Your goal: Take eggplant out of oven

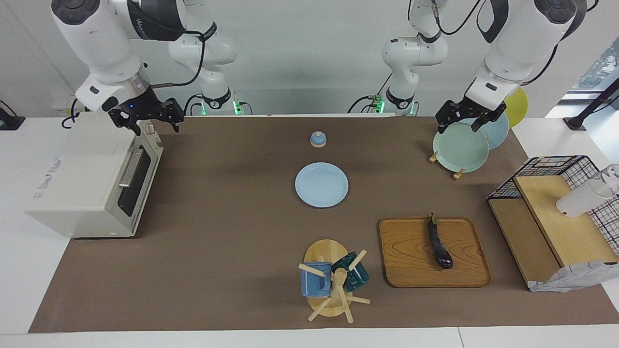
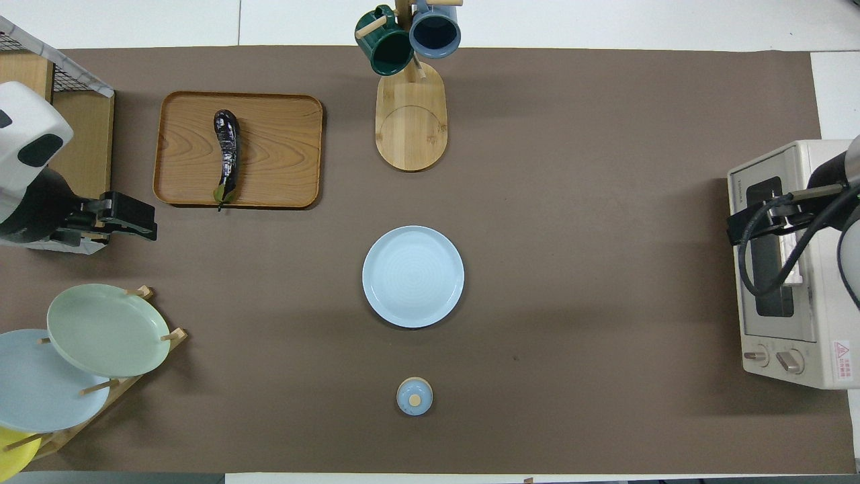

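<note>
The eggplant (image 1: 439, 244) (image 2: 226, 154), dark purple and glossy, lies on a wooden tray (image 1: 411, 261) (image 2: 282, 148) toward the left arm's end of the table. The cream oven (image 1: 82, 183) (image 2: 779, 269) stands at the right arm's end with its dark glass door closed. My right gripper (image 1: 157, 126) (image 2: 739, 232) hangs open and empty over the oven's top front edge. My left gripper (image 1: 459, 126) (image 2: 144, 222) hangs open and empty over the table between the tray and the plate rack, well apart from the eggplant.
A pale blue plate (image 1: 321, 184) lies mid-table, with a small blue lid (image 1: 317, 139) nearer to the robots. A mug tree (image 1: 333, 280) holds two mugs beside the tray. The plate rack (image 1: 459, 147) and a wire basket shelf (image 1: 556, 212) flank the left arm's end.
</note>
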You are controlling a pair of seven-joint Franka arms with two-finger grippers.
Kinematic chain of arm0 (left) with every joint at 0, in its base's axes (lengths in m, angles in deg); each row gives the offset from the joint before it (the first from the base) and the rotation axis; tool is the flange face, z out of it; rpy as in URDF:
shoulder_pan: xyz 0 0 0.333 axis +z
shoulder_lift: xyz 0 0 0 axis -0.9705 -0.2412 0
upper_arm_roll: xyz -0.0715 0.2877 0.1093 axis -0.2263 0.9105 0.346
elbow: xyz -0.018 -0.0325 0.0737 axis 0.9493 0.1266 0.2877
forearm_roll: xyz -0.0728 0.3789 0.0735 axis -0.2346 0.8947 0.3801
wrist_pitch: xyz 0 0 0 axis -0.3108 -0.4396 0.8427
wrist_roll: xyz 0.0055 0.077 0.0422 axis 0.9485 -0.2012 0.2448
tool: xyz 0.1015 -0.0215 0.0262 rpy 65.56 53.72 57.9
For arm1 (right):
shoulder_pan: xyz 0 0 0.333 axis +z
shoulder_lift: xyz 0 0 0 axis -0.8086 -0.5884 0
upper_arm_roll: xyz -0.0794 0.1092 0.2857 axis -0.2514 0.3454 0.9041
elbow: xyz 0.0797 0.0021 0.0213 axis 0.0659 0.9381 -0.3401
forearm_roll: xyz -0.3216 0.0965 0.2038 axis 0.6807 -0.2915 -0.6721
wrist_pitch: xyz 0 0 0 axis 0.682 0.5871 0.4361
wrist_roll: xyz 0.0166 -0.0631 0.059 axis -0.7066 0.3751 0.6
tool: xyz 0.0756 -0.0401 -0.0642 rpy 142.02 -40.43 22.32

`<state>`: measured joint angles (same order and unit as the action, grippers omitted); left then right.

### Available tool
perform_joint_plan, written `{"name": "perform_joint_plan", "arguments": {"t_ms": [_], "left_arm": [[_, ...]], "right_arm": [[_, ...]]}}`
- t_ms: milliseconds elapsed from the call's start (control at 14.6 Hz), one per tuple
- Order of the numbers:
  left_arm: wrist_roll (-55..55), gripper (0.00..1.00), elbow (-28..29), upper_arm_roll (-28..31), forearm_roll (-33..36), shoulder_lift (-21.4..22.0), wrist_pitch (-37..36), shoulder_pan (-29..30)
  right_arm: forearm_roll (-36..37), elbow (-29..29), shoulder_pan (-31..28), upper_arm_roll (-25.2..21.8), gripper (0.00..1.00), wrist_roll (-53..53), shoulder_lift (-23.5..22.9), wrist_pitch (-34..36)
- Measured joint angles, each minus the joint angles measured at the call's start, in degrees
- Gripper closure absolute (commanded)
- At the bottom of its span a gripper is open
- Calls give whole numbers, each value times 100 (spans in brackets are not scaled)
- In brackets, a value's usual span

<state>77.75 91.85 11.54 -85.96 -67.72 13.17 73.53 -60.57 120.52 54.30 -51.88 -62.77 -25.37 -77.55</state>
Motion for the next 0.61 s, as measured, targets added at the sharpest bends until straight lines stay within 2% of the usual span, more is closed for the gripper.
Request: {"name": "perform_joint_plan", "arguments": {"t_ms": [614], "left_arm": [[-3, 0, -1, -3, -1, 30, -242, 0]], "right_arm": [[-202, 0, -5, 0, 0, -3, 5, 0]]}}
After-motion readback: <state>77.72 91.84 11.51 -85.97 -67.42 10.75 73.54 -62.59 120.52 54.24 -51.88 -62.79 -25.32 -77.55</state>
